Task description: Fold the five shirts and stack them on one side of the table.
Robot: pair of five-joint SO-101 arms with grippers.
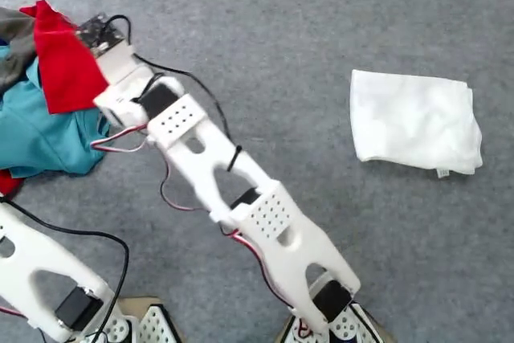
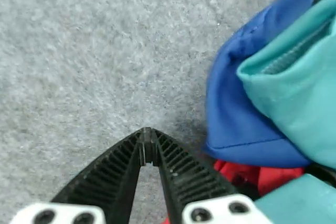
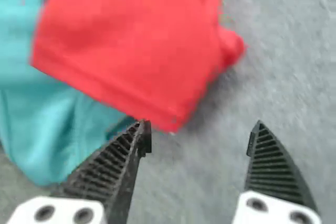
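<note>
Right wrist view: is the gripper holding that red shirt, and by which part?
Nothing is held. The right gripper is open, and the red cloth shirt lies just beyond it, ungripped.

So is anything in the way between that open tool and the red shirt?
Nothing visible is. The right tool sits open right at the red shirt's edge, with only bare grey table between them.

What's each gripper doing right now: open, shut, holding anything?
Left gripper: shut, holding nothing.
Right gripper: open, holding nothing, one finger at the edge of the red shirt.
</note>
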